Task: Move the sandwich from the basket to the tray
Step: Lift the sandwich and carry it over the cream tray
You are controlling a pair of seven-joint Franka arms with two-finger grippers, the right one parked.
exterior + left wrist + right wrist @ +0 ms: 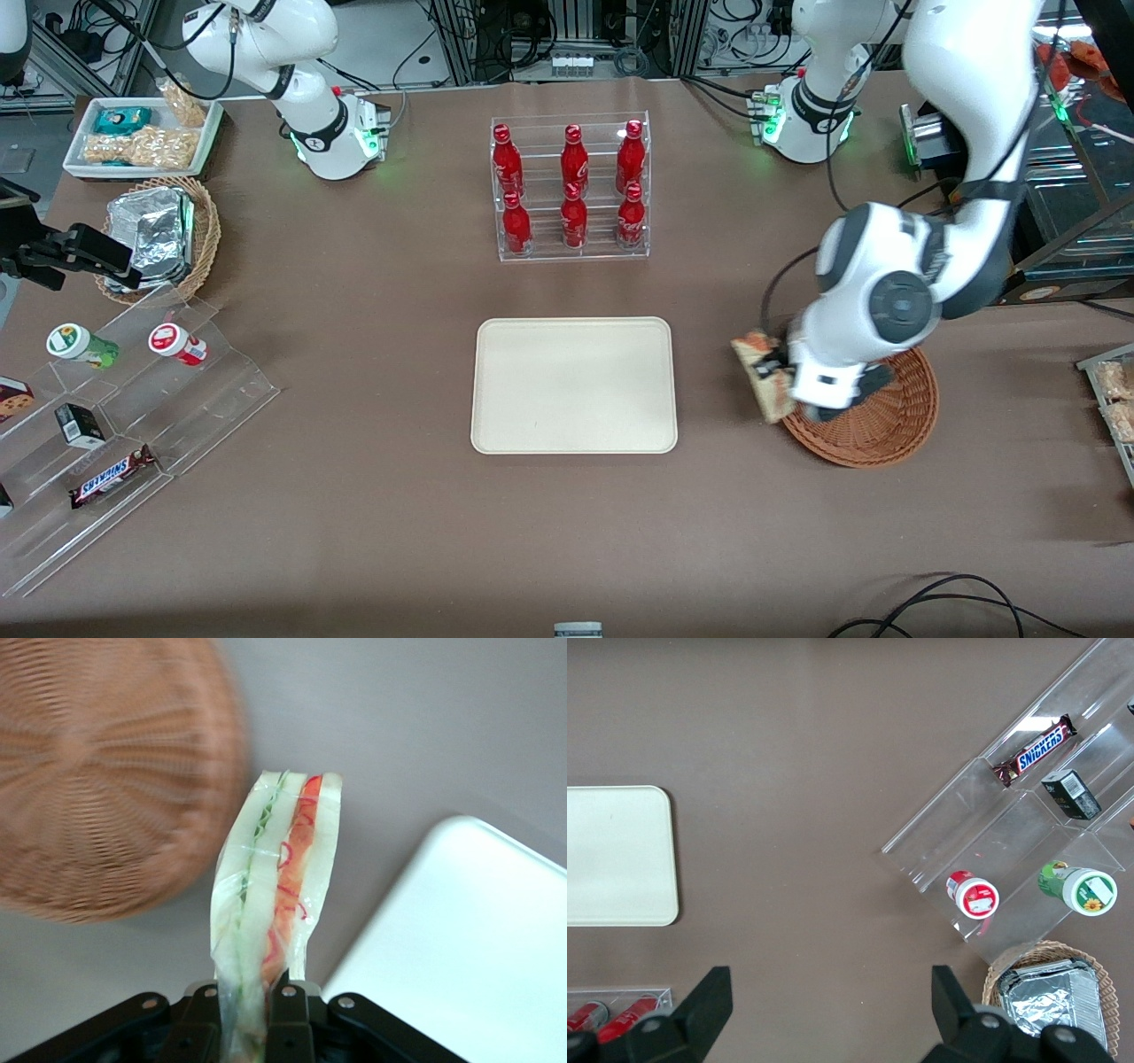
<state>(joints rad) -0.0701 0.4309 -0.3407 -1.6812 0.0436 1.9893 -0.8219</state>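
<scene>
My left gripper (780, 377) is shut on the sandwich (764, 372), a plastic-wrapped wedge of pale bread with red and green filling. It holds the sandwich in the air at the edge of the reddish-brown wicker basket (886, 425), between the basket and the cream tray (573, 385). In the left wrist view the sandwich (276, 886) sticks out from between the two black fingers (288, 1023), with the basket (97, 771) beside it and a corner of the tray (469, 948) on the other. The basket holds nothing that I can see.
A clear rack of red bottles (571, 186) stands farther from the front camera than the tray. Toward the parked arm's end are a tan basket of foil packets (159, 235), a white snack tray (142, 133) and a clear stepped stand with snacks (115, 425).
</scene>
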